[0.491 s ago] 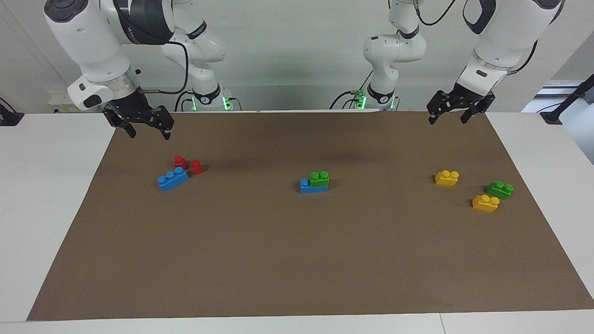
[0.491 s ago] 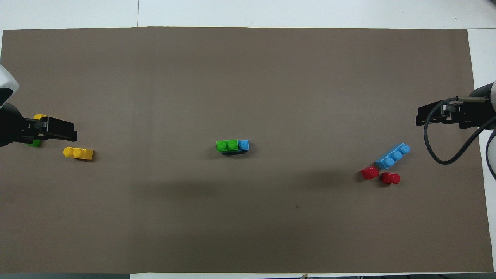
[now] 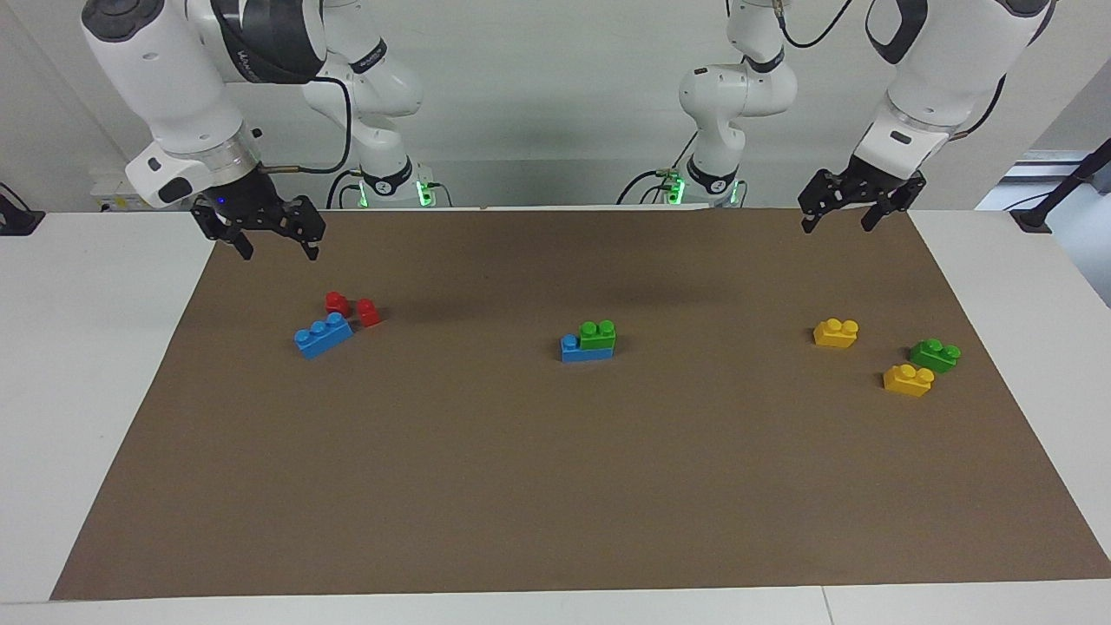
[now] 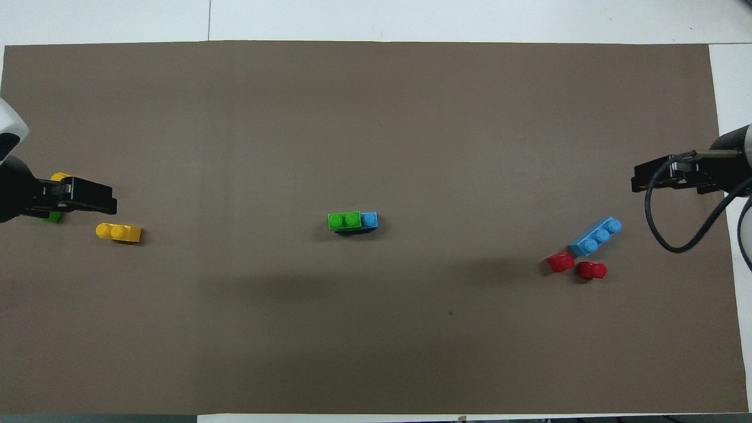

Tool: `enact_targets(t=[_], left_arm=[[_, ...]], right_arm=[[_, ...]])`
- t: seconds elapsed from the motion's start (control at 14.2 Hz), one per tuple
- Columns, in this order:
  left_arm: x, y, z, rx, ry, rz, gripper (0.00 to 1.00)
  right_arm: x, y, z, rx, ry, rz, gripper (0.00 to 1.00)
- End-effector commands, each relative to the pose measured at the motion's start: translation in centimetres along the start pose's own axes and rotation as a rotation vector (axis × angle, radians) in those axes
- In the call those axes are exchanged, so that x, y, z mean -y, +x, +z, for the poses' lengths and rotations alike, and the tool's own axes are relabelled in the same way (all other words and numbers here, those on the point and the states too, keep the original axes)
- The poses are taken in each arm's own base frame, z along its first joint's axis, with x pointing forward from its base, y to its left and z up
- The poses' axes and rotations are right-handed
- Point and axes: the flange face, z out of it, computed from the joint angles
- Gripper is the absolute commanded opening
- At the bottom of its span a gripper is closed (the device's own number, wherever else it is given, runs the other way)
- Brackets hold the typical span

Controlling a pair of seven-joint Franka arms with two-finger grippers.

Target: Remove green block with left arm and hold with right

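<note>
The right gripper [image 3: 271, 242] is held with fingers spread, grasping nothing, over the mat's edge near two red bricks [image 3: 351, 307]. At mid-mat the green block [image 3: 598, 335] is seated on a blue brick [image 3: 573, 349]. The left gripper [image 3: 840, 219], likewise spread and empty, is raised over the mat's left edge.

There were eight toy bricks in total on the brown mat [image 3: 555, 486] that covered the tabletop [image 3: 95, 347]. Two of them were green: one green block [image 3: 598, 335] sat on a blue brick [image 3: 576, 350] in the middle of the mat, and a second green block [image 3: 935, 355] lay toward the left arm's end. Two were blue, the one under the green block and another blue brick [image 3: 323, 334] toward the right arm's end. Two yellow bricks were counted, one yellow brick [image 3: 836, 332] and a second yellow brick [image 3: 908, 380]. Two small red bricks were there also, one red brick [image 3: 337, 302] and a second red brick [image 3: 369, 312]. Two arms were present, each with one gripper: the left gripper [image 3: 849, 220] and the right gripper [image 3: 280, 246].
</note>
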Motion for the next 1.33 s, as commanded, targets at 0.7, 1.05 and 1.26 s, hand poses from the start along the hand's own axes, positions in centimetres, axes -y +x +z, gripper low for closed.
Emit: enact_targets(t=[0.7,1.05,1.26], left_arm=[[-3.4,-1.2,2.8,-0.019,-0.035,-0.581,1.00],[-9.6,-3.2,6.1,-0.035,-0.062,-0.926,1.00],[-13.1,-3.9,7.6,-0.045,-0.094,-1.194,1.00]], right_arm=[[13.5,1.6,8.6,0.102,0.220,1.058,0.99],[19.2,2.6,13.8,0.244,0.301,1.239,0.99],[22.3,1.4,16.9,0.273,0.332,1.302,0.99]])
